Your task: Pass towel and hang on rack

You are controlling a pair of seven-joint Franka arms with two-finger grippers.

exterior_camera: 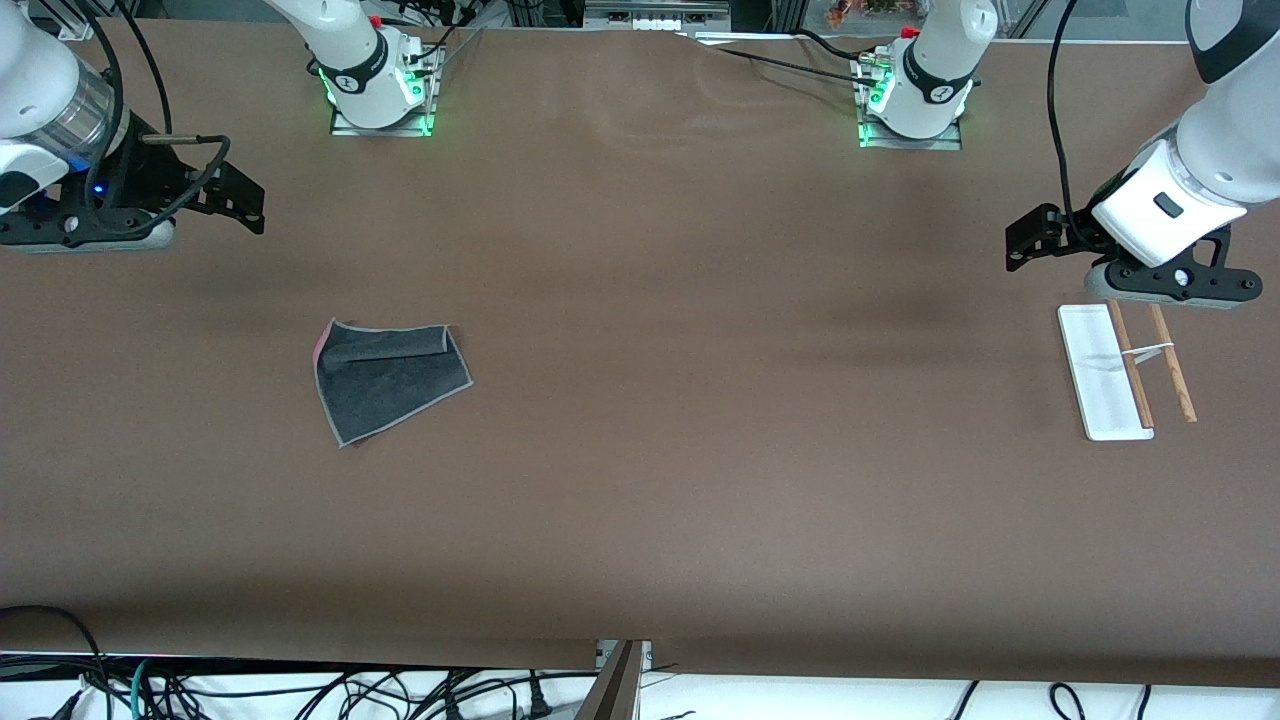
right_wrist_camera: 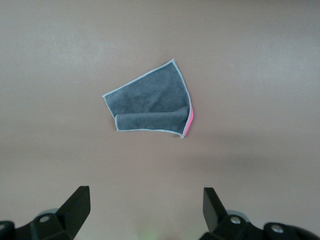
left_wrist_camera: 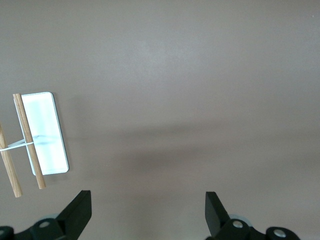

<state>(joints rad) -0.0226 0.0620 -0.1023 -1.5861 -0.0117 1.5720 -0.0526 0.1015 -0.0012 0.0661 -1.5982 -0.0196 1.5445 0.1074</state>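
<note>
Nothing has been picked up yet, so the task looks to be at its very start: the towel [exterior_camera: 390, 380] lies flat with one edge folded over at about eight o'clock from the table's [exterior_camera: 680, 520] middle, and the rack [exterior_camera: 1125, 368] stands well apart at about three o'clock. Farther up, the right gripper [exterior_camera: 240, 200] hovers at ten o'clock and the left gripper [exterior_camera: 1025, 245] at two o'clock by the rack, both with fingers spread and empty. The next move probably calls for the right gripper to descend onto the towel and pinch a raised edge.
</note>
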